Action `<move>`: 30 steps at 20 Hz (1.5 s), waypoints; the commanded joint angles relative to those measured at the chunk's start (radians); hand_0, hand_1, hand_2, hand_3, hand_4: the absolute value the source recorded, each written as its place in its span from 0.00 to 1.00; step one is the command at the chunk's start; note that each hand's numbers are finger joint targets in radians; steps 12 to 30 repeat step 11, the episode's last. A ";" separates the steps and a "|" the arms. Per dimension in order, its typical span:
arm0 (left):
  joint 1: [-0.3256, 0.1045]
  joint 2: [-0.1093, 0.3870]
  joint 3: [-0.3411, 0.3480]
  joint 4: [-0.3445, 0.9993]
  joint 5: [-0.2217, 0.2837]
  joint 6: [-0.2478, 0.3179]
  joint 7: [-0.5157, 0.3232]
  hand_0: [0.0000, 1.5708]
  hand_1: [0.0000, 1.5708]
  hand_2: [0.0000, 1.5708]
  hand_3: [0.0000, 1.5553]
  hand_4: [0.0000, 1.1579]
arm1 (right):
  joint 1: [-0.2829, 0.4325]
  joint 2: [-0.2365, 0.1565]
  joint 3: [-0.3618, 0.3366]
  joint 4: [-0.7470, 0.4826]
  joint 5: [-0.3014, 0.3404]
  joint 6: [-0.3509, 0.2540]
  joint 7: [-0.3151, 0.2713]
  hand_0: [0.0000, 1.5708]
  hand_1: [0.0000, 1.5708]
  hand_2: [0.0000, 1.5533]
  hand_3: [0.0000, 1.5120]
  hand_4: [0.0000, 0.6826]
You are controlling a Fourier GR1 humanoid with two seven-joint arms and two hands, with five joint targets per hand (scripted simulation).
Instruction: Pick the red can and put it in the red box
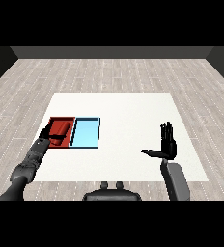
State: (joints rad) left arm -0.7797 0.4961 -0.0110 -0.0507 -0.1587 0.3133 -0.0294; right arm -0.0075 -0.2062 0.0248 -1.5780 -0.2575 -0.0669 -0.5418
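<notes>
One step remains: release | red can [60,130] lies on its side inside the red tray [52,120], left hand [47,133] curled round it | let go low, lift straight up clear of the rim | right hand [167,143] spread, idle over the worktop [123,111], well apart

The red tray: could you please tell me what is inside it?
The red can lies on its side inside the red tray, with the left hand over its near end. The tray floor beneath them is hidden.
</notes>
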 commanded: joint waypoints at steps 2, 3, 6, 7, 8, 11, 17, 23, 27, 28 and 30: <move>0.049 -0.018 0.139 -0.109 0.134 0.131 -0.209 0.00 0.00 0.00 0.00 0.00 | 0.002 0.003 0.007 -0.036 0.003 -0.003 0.011 0.00 0.00 0.00 0.00 0.00; 0.053 -0.049 0.202 -0.167 0.201 0.101 -0.294 0.00 0.00 0.00 0.00 0.00 | 0.029 0.005 0.014 -0.029 0.013 0.007 -0.026 0.00 0.00 0.00 0.00 0.00; 0.012 -0.061 0.280 -0.295 0.287 0.027 -0.460 0.00 0.00 0.00 0.00 0.00 | 0.021 0.020 0.030 -0.024 0.005 0.020 -0.028 0.00 0.00 0.00 0.00 0.00; 0.045 -0.080 0.297 -0.329 0.310 -0.004 -0.526 0.00 0.00 0.00 0.00 0.00 | 0.001 0.011 0.023 -0.027 -0.009 0.026 0.001 0.00 0.00 0.00 0.00 0.00; 0.024 -0.103 0.303 -0.370 0.324 -0.034 -0.566 0.00 0.00 0.00 0.00 0.00 | 0.012 -0.016 -0.001 -0.010 -0.033 0.066 -0.015 0.00 0.00 0.00 0.00 0.00; 0.080 -0.144 0.279 -0.484 0.338 -0.123 -0.647 0.00 0.00 0.00 0.00 0.00 | -0.005 0.004 0.015 -0.018 -0.017 0.038 0.005 0.00 0.00 0.00 0.00 0.00; 0.080 -0.144 0.279 -0.484 0.338 -0.123 -0.647 0.00 0.00 0.00 0.00 0.00 | -0.005 0.004 0.015 -0.018 -0.017 0.038 0.005 0.00 0.00 0.00 0.00 0.00; 0.080 -0.144 0.279 -0.484 0.338 -0.123 -0.647 0.00 0.00 0.00 0.00 0.00 | -0.005 0.004 0.015 -0.018 -0.017 0.038 0.005 0.00 0.00 0.00 0.00 0.00; 0.080 -0.144 0.279 -0.484 0.338 -0.123 -0.647 0.00 0.00 0.00 0.00 0.00 | -0.005 0.004 0.015 -0.018 -0.017 0.038 0.005 0.00 0.00 0.00 0.00 0.00; 0.080 -0.144 0.279 -0.484 0.338 -0.123 -0.647 0.00 0.00 0.00 0.00 0.00 | -0.005 0.004 0.015 -0.018 -0.017 0.038 0.005 0.00 0.00 0.00 0.00 0.00; 0.080 -0.144 0.279 -0.484 0.338 -0.123 -0.647 0.00 0.00 0.00 0.00 0.00 | -0.005 0.004 0.015 -0.018 -0.017 0.038 0.005 0.00 0.00 0.00 0.00 0.00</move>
